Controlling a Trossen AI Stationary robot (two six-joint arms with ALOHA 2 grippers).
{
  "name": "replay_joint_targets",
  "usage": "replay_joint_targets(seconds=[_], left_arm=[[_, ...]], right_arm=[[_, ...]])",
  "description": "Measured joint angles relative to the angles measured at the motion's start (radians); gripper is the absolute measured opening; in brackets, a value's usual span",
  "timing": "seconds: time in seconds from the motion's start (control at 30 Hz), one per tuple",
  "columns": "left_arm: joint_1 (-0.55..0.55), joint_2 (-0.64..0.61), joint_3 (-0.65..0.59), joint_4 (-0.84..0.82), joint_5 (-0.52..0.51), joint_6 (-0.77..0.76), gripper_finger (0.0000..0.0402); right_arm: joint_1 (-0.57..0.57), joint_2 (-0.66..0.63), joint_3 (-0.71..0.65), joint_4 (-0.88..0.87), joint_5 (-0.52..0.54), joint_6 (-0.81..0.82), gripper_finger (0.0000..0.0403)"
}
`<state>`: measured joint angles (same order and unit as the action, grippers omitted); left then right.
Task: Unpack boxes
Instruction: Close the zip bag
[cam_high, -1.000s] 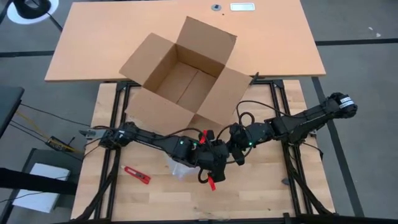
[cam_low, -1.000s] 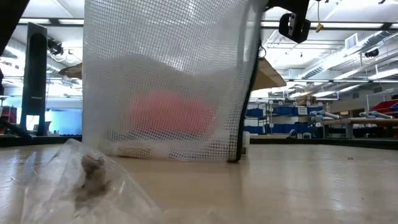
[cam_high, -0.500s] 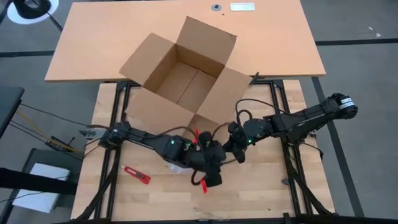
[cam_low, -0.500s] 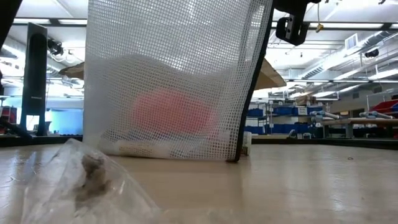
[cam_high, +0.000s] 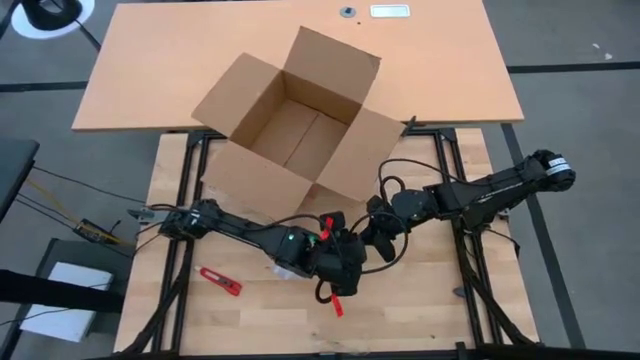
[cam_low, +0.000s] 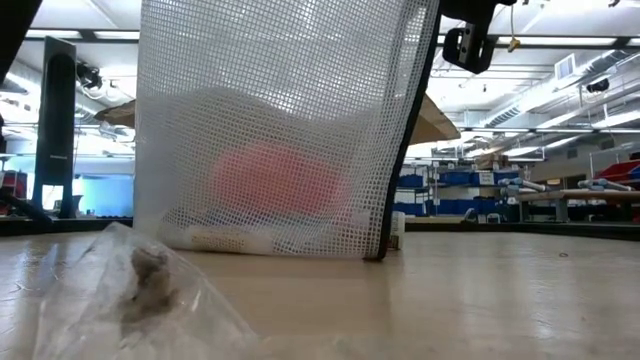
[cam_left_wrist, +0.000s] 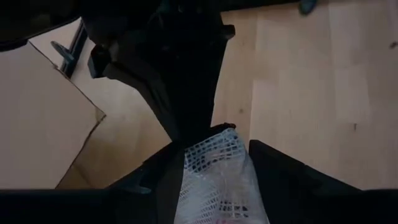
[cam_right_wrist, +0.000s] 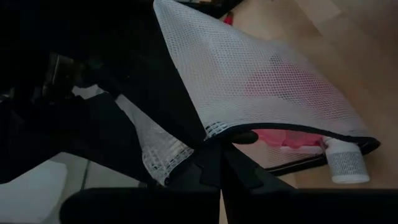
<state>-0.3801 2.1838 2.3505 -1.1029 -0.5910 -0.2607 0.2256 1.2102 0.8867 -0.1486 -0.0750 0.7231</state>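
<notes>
The cardboard box (cam_high: 295, 125) sits open at the far edge of the wooden desk (cam_high: 420, 300), all four flaps splayed, and from above we see nothing but bare cardboard inside. So the contents look to be out already. In front of it, near the middle of the desk, we've got both arms meeting over a white mesh bag (cam_low: 275, 130) with something pink and a small white bottle (cam_right_wrist: 343, 163) inside. The left end effector (cam_left_wrist: 211, 163) holds the mesh between fairly wide fingers, and the right end effector (cam_right_wrist: 219, 163) is pinched tight on the bag's dark edge. Over the last second the left arm has swung a little toward the left and back, and the bag has barely shifted, its bottom resting on the desk. We'd say they're setting it down or working it open. A crumpled clear plastic bag (cam_low: 130, 290) lies close by, and a red tool (cam_high: 219, 281) lies toward the near left.
</notes>
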Motion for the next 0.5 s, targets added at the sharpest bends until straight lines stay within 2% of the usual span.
replay_joint_targets(seconds=[0.13, 0.27, 0.5], left_arm=[[0.0, 0.0, 0.0, 0.0, -0.012, 0.003, 0.0193], [0.0, 0.006, 0.0, 0.007, -0.03, 0.068, 0.0189], [-0.001, 0.013, 0.001, 0.008, -0.044, 0.106, 0.0138]], right_arm=[[0.0, 0.0, 0.0, 0.0, 0.0, -0.001, 0.0], [0.0, 0.0, 0.0, 0.002, 0.001, -0.002, 0.0], [0.0, 0.0, 0.0, -0.004, -0.001, -0.009, 0.0]])
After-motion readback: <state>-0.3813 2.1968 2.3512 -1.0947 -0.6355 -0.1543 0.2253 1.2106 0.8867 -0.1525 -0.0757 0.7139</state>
